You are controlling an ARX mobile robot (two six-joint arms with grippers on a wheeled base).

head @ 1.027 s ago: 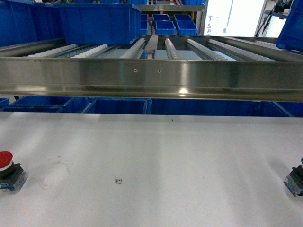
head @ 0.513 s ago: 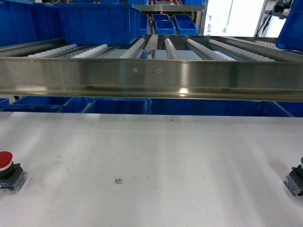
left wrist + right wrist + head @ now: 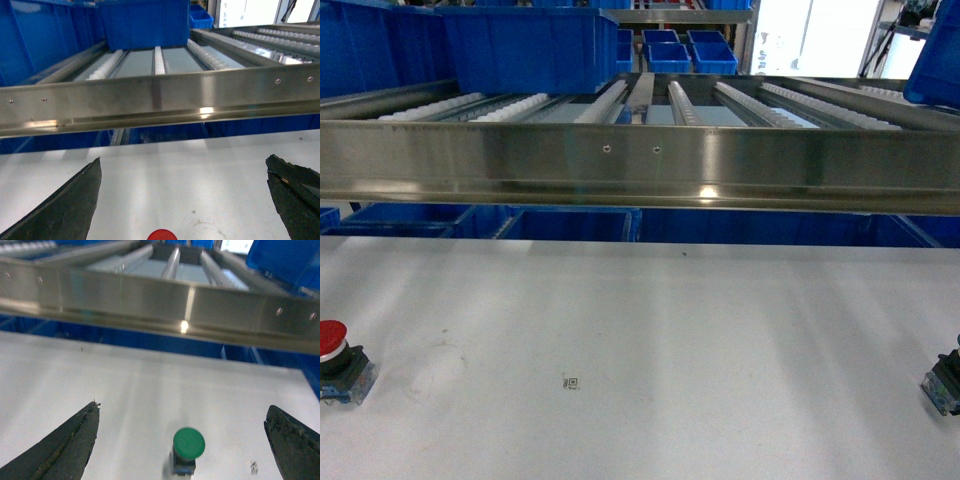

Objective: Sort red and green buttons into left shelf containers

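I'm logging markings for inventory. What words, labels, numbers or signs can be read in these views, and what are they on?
No readable text in any view.
Small square code marker on the table: too small to read.
Red button, green button, blue bins and steel rail: no lettering visible.

Head cam level over table [image 3: 650, 330] facing shelf rail [image 3: 640, 165], wrist cams low, closer, same rail [image 3: 160, 97]
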